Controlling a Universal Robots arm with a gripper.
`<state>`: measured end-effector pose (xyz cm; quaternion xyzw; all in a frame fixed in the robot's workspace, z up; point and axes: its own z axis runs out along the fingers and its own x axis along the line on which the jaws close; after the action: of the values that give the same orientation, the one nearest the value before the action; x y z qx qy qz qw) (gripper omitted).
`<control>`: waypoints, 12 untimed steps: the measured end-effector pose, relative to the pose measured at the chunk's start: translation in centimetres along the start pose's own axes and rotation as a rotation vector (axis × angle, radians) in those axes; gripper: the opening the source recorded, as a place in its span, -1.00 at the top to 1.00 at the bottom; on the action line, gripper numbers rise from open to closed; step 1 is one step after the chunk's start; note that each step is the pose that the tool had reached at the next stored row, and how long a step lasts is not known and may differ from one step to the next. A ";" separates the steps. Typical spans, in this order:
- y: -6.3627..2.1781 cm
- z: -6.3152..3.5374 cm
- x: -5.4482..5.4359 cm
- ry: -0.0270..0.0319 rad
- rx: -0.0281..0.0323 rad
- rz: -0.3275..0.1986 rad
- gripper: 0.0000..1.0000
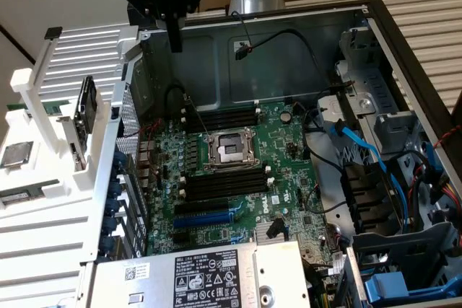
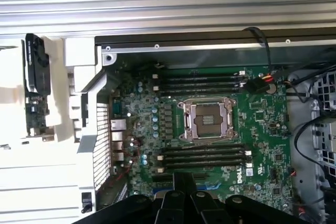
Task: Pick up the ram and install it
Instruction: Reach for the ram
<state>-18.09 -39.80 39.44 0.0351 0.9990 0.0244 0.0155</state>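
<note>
My gripper [image 1: 175, 40] hangs shut and holds nothing, high over the back edge of the open computer case, above the green motherboard [image 1: 289, 146]. In the wrist view its black fingers [image 2: 182, 195] sit pressed together over the board's lower memory slots [image 2: 202, 157]. What looks like the ram [image 1: 29, 194], a long narrow greenish stick, lies flat in the white rack [image 1: 65, 229] at the exterior view's left, well away from the gripper. Black memory slots [image 1: 224, 184] run on both sides of the processor socket [image 1: 231, 149].
The rack also carries a square silver chip [image 1: 16, 155] and a dark and green board standing on edge [image 1: 81, 117]. Blue and black cables [image 1: 361, 153] and drive bays crowd the case at the exterior view's right. A power supply [image 1: 209, 275] covers the near end.
</note>
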 end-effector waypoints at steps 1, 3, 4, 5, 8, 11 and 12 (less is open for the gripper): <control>-0.02 0.01 0.4 -0.0001 0.0001 0.000 0.80; -0.08 0.01 1.3 0.0000 0.0001 0.000 0.80; -0.11 0.00 1.8 0.0000 0.0001 0.000 0.80; -0.14 -0.02 2.3 0.0000 0.0001 0.000 0.80; -0.24 -0.06 3.6 0.0000 0.0001 0.000 0.80; -0.33 -0.10 5.0 0.0000 0.0000 0.000 0.80; -0.37 -0.11 5.5 0.0000 0.0001 0.000 0.80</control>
<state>-23.57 -39.78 39.37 0.0350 0.9990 0.0244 0.0155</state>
